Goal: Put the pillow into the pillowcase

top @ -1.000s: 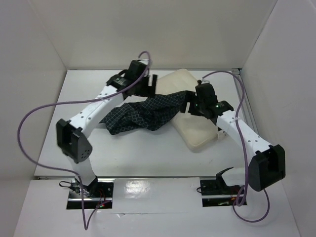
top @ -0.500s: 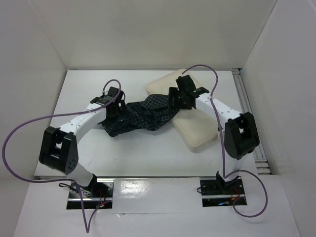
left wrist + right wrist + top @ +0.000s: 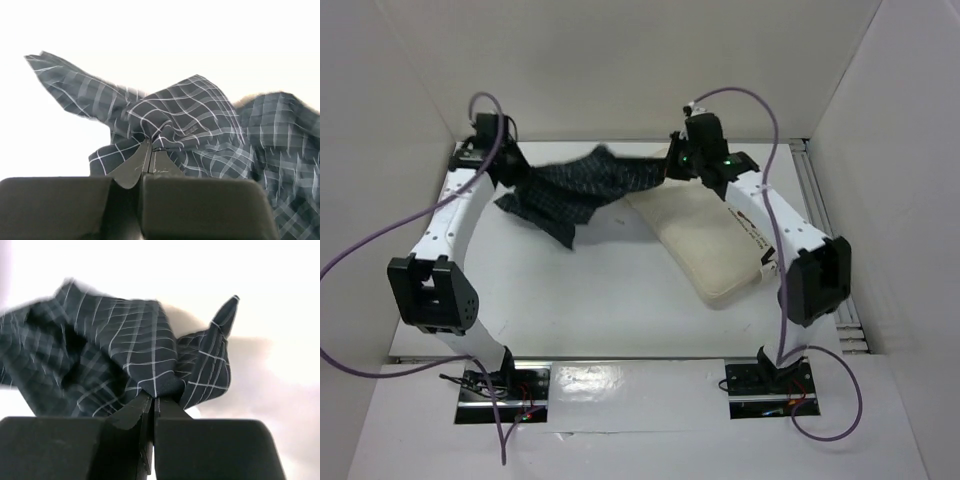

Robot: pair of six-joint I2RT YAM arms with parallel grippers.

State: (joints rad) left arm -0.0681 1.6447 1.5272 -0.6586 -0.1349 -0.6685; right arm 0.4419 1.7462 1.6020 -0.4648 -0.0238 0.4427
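Pillowcase is pinched, spread between left gripper and right gripper; pillow is seen slanting nearward to the right.

Bright, even overhead light is casting only soft shadows on the white tabletop. Glare is shining off the glossy white strip nearest the arms. Both wrist backgrounds are blowing out white, and the dark navy, white-checked fabric pillowcase is blurring at its edges.

white table, cream pillow lying diagonally
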